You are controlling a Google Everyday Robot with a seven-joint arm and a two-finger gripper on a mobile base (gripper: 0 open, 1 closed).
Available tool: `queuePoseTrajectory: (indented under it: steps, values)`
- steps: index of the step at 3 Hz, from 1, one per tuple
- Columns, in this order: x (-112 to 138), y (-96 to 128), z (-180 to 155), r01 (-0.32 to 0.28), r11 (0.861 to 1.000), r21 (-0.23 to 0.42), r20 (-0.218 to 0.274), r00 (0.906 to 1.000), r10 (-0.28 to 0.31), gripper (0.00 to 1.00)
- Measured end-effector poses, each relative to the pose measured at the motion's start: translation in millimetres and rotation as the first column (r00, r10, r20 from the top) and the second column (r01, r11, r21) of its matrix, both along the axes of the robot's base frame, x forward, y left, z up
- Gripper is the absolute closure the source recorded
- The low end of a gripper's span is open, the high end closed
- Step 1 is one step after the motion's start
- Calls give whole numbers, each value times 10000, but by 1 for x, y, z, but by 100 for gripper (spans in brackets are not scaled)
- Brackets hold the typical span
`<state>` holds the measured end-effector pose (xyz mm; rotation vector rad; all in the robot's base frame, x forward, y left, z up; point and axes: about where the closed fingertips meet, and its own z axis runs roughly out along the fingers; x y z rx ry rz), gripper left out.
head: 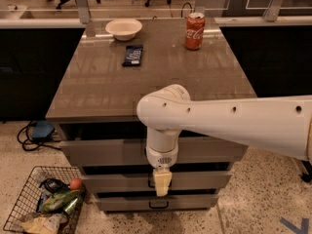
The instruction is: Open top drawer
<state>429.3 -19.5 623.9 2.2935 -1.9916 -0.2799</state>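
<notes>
The top drawer (97, 152) is the grey front just under the wooden top of the cabinet; it sits flush and closed. Its black handle is hidden behind my white wrist. My gripper (162, 183) hangs down from the wrist in front of the cabinet, its cream tip level with the middle drawer (204, 180), just below the top drawer's lower edge. It holds nothing that I can see.
On the cabinet top stand a white bowl (123, 29), a dark snack bar (132, 55) and a red cola can (194, 31). The bottom drawer (126, 202) shows a black handle. A wire basket (29, 179) of trash sits on the floor at left, near cables (36, 130).
</notes>
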Motion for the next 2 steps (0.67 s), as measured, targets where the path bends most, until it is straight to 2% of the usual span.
queuePoseTrajectory:
  steps: [2]
  values:
    - [0,0,3,0,10000,-2,-4,10000,0,85]
